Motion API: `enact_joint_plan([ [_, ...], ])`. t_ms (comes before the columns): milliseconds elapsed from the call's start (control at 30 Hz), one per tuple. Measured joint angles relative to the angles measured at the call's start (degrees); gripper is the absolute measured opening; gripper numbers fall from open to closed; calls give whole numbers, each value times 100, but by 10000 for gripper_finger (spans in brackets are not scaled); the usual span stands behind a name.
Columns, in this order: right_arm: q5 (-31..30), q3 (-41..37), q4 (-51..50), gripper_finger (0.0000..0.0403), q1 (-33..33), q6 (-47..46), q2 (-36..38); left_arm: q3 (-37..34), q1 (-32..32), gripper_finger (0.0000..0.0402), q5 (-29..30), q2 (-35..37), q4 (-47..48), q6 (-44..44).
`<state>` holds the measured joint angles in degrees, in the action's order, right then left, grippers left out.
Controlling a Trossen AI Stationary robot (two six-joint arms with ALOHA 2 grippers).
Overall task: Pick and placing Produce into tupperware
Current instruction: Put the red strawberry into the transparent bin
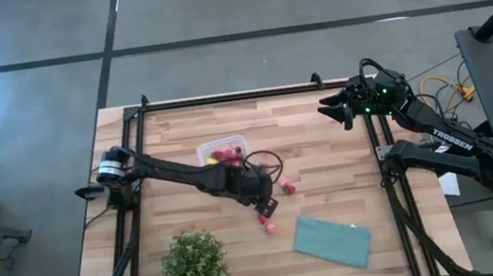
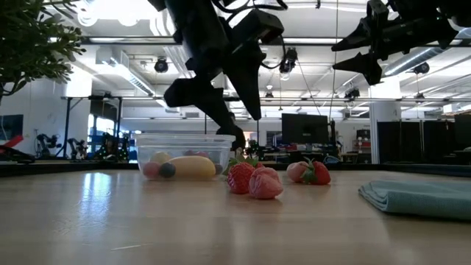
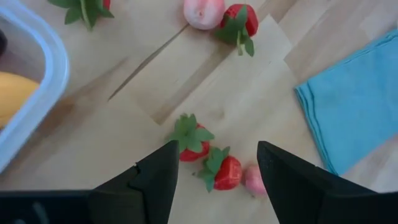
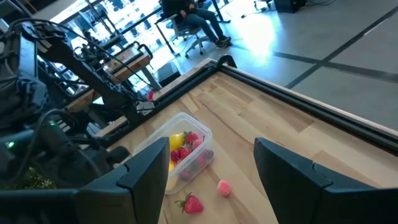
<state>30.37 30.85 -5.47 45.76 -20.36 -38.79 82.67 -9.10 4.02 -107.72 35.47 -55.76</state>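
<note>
The clear tupperware [image 1: 222, 152] stands at the table's middle with a yellow banana [image 2: 190, 166] and several small fruits inside. Loose strawberries and small pink fruits lie on the table to its right: three [image 3: 224, 173] below my left gripper and two more [image 3: 239, 22] farther off. My left gripper [image 1: 269, 207] is open and empty, and hangs above the group of three; its fingers stand on either side of them in the left wrist view [image 3: 214, 180]. My right gripper [image 1: 337, 108] is open and empty, raised at the table's far right corner.
A folded teal cloth [image 1: 332, 239] lies near the front right. A green potted plant [image 1: 193, 265] stands at the front left. A black frame [image 1: 223, 97] runs along the table's far and side edges. Another strawberry [image 3: 87, 6] lies beside the tupperware.
</note>
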Motion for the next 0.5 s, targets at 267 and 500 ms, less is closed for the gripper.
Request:
enact_joint_plan([
  [267,0,0,2,226,0,0,0,0,-295,202,406,-2,-72,-1344],
  [500,0,0,0,226,0,0,0,-2,-330,202,681,-79,-125,-2477],
])
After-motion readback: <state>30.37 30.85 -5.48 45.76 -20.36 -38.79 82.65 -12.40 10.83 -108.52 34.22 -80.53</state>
